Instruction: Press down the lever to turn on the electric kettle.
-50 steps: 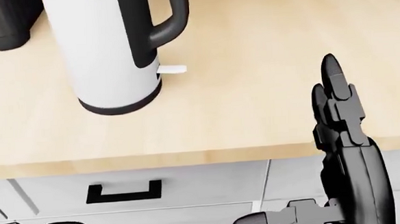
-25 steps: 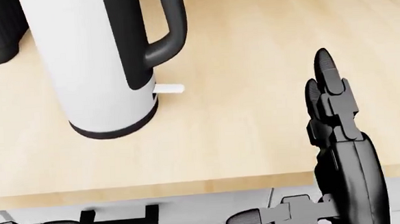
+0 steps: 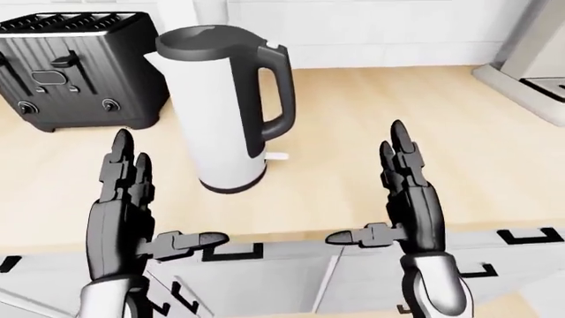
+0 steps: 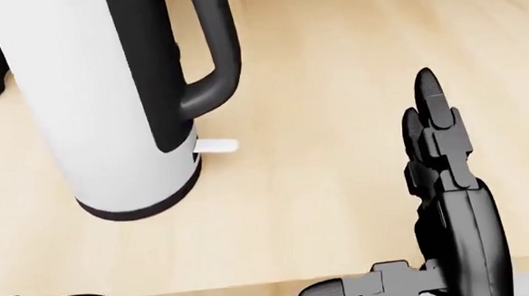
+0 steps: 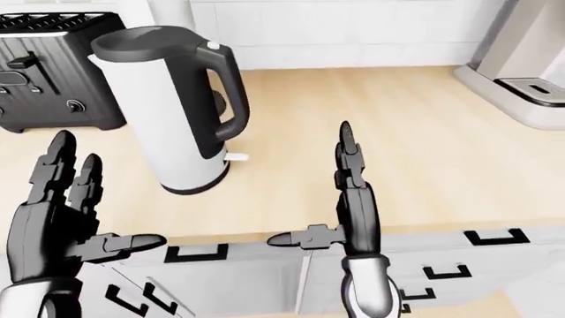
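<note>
A white electric kettle [image 3: 220, 112] with a black lid and black handle stands on the wooden counter [image 3: 371, 106]. Its small white lever [image 3: 276, 157] sticks out to the right at the base below the handle; it also shows in the head view [image 4: 216, 146]. My left hand [image 3: 132, 199] is open with fingers straight up, left of and below the kettle. My right hand [image 3: 402, 185] is open with thumb out, to the right of the lever and apart from it. Neither hand touches the kettle.
A black toaster [image 3: 75, 66] stands left of the kettle. A metal appliance [image 5: 521, 73] sits at the counter's right end. White drawers with black handles [image 3: 234, 253] run below the counter edge. A white tiled wall [image 3: 379, 26] runs along the top.
The head view has shifted: the kettle and lever appear larger and lower in the picture, the counter edge and drawers have slid down to the bottom. My right hand stays open at about the same place.
</note>
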